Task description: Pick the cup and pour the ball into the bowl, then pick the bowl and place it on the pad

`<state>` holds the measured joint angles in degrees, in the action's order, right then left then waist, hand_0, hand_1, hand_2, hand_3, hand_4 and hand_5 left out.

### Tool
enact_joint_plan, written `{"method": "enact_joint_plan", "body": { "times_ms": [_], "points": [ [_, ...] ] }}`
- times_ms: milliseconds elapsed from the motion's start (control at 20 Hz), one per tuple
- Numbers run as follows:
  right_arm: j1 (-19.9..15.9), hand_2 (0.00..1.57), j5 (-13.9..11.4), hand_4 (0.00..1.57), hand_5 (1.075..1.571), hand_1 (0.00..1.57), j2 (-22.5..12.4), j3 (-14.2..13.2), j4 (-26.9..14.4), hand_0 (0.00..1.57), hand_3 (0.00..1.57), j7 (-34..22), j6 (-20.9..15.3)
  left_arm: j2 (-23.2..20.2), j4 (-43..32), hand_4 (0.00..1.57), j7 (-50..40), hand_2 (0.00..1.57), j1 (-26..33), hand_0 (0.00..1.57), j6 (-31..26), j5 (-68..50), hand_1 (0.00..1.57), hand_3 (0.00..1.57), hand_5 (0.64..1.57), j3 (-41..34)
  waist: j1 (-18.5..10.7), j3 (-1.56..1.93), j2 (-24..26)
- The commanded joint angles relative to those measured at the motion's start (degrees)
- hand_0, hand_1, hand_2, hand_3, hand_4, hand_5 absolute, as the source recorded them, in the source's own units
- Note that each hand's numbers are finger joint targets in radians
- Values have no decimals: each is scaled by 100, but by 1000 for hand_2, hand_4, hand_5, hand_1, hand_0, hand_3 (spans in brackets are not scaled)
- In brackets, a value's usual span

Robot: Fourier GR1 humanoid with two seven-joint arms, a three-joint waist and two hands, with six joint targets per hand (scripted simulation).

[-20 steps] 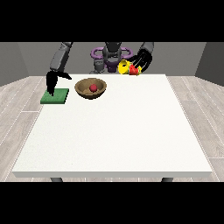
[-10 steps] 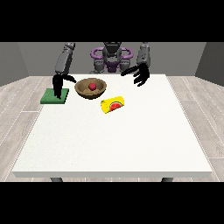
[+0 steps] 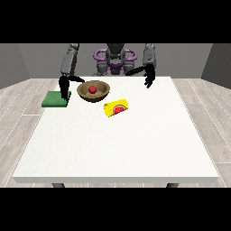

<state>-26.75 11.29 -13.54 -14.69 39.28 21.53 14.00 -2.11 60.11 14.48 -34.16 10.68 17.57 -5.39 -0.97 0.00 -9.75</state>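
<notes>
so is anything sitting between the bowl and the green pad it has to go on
Nothing visible lies on the table between the bowl and the green pad; the pad sits just to the bowl's left in the view. The hand at the view's left hangs over the pad's right edge, beside the bowl. The yellow cup lies on the opposite side.

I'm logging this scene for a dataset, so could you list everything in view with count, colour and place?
Table: one, white, fills the middle of the view.
Pad: one, green, table's far corner at the view's left.
Bowl: one, brown, beside the pad.
Ball: one, red, inside the bowl.
Cup: one, yellow with a red mark, lying on its side in front of the bowl.
Hand at the view's left: black, over the pad's edge.
Hand at the view's right: black, above the far edge, holding nothing.
</notes>
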Motion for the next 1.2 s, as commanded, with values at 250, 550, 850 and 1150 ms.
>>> {"method": "enact_joint_plan", "body": {
  "times_ms": [250, 550, 850, 1150],
  "points": [
    [-169, 0, 174, 199, 1539, 0, 73, -279, -727, 0, 0, 469, -73, -28, 485, 0, 49, 0, 35, 0, -267, -16, 0, 0, 1555, 281, -530, 4, -357],
    [19, 0, 216, 205, 1527, 0, 314, -324, -758, 0, 0, 707, -156, 203, 819, 0, -358, 0, 47, 0, -230, 74, 0, 0, 1558, 702, -804, 8, -320],
    [-86, 0, 328, 357, 1545, 0, 356, -323, -456, 0, 0, 6, -272, -8, 618, 0, -399, 0, 139, 0, -437, -61, 0, 0, 1563, 444, -759, -3, 96],
    [-144, 0, 130, 366, 1547, 0, 1041, -27, -599, 0, 0, 187, -873, -111, 627, 0, -380, 0, 303, 0, -454, -173, 0, 0, 1564, 287, -537, 1, 211]
  ]
}}
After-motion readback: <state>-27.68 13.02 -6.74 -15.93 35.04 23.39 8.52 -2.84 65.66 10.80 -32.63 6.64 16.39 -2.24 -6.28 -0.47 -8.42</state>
